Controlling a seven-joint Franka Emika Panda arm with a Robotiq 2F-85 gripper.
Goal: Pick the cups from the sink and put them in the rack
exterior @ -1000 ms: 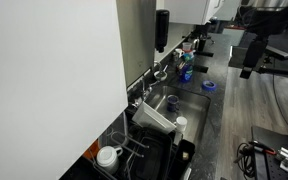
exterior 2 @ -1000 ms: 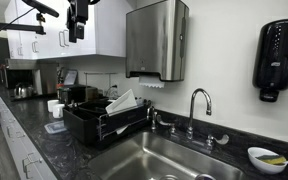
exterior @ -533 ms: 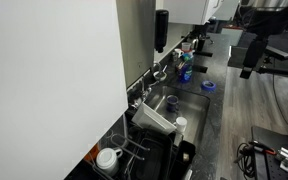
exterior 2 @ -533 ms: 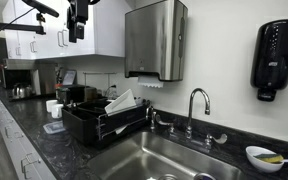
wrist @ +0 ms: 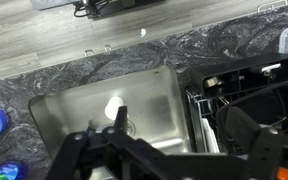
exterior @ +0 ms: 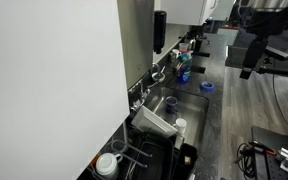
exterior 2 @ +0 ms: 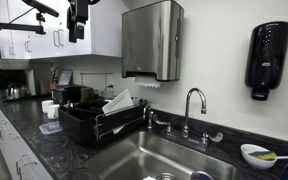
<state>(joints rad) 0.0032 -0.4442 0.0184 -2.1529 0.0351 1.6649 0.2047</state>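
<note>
Kitchenette w/ a dark stone tabletop (exterior 2: 39, 150) and a long steel sink (exterior: 189, 105) set into it. In both exterior views the hand (exterior 2: 77, 32) is seen hanging high over the tabletop, well apart from every item. Its jaws are spread wide & nothing is gripped. In an exterior view it is placed at approx. 11 o'clock of the frame, above the black rack (exterior 2: 84, 126).

Both cups are seen in the sink. The white cup (exterior: 180, 125) is stood upright near the middle of the basin. The blue cup (exterior: 170, 102) is found at approx. 11 o'clock from it, near but not touching. In the wrist view the white cup (wrist: 112, 104) is shown amid the steel floor, partly crossed by the blurred dark hand at 6 o'clock. The blue cup cannot be made out there.

The rack is set just beside the sink's end, at 3 o'clock in the wrist view. A whitish tub (exterior 2: 119, 102) is leant at an angle inside it. A tap (exterior 2: 191, 104) is mounted behind the sink, by the wall. A blue ring (exterior: 206, 86) is laid flat on the tabletop past the sink's other end, at 9 o'clock in the wrist view.
</note>
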